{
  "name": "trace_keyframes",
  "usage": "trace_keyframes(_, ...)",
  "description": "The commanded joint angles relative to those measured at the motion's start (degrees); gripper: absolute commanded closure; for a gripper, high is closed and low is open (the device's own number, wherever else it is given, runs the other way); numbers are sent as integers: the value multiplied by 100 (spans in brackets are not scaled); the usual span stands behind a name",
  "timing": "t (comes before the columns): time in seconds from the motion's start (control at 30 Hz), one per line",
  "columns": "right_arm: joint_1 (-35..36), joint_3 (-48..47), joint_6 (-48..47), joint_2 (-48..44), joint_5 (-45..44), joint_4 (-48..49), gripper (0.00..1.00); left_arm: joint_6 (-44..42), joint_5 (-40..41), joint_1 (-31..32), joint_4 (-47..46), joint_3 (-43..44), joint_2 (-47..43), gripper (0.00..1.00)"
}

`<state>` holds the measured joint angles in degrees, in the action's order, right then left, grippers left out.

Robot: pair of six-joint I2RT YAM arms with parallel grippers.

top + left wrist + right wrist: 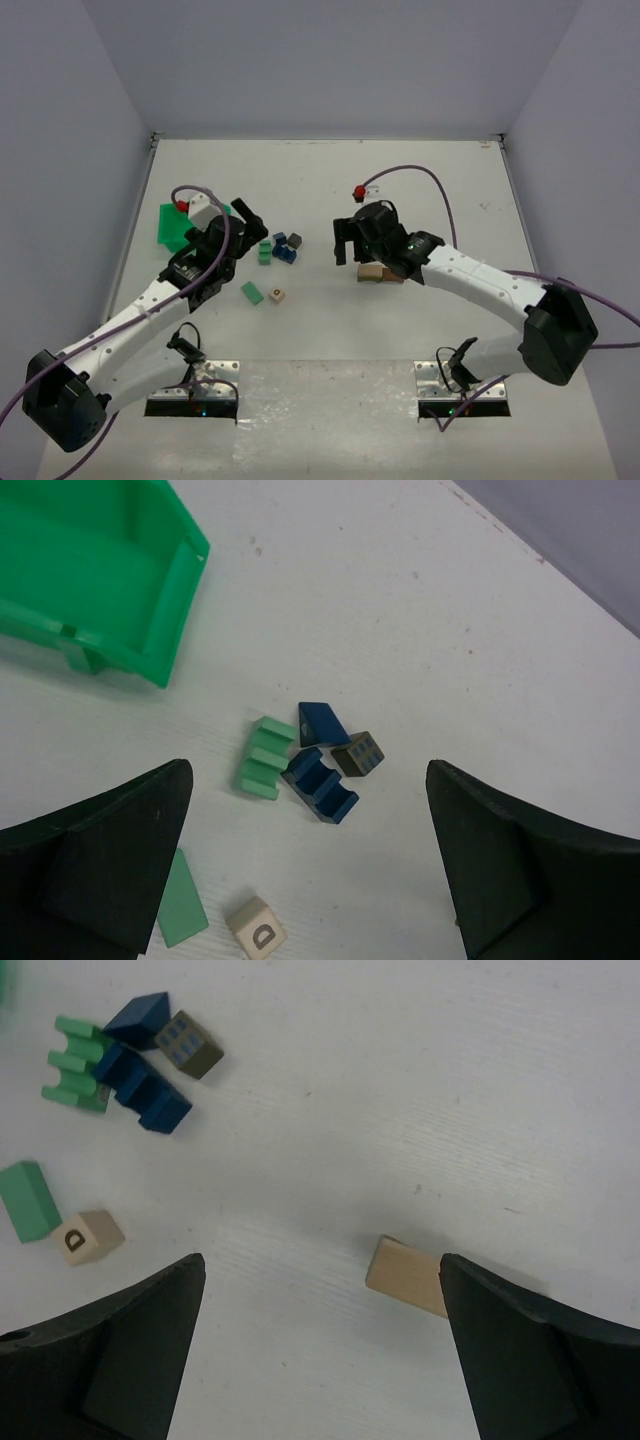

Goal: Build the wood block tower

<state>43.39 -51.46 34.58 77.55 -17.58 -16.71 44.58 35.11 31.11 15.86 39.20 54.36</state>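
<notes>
Wood blocks (pixel 279 248) lie loose on the white table (pixel 420 180); nothing is stacked, so no tower stands.

Main cluster, centre-left of the table:
- green notched block (pixel 262 758), touching the blue notched block (pixel 322 788) along one side
- blue wedge (pixel 322 723) just above those two
- dark cube (pixel 358 755) with blue dots on its top face, beside the wedge and the blue notched block

Two pieces lie apart from the cluster, nearer the arm bases: a flat green slab (pixel 182 905) and a pale cube (pixel 256 930) printed with the letter D. These two are side by side, not touching.

A tan block (pixel 405 1275) lies well to the right of the cluster. The right finger partly covers it in the right wrist view, and the arm partly covers it from above.

Left gripper (pixel 308 770): jaws spread wide, holding nothing, hovering just left of the main cluster. The green bin (pixel 170 600) sits further out on the left, on its far side.

Right gripper (pixel 322 1260): jaws also spread wide and empty. It hangs above bare table, with the tan block just inside its right finger.
</notes>
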Motion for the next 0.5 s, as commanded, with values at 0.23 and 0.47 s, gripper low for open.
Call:
trace_keyframes(0.23, 1478, -2057, -1319, 2465, 1687, 809, 1, 2424, 1116, 53, 3235, -31, -1259, 0)
trace_keyframes(0.47, 2003, -3338, -1248, 3855, 1627, 620, 1, 3137, 1330, 49, 3946, -68, -1908, 0)
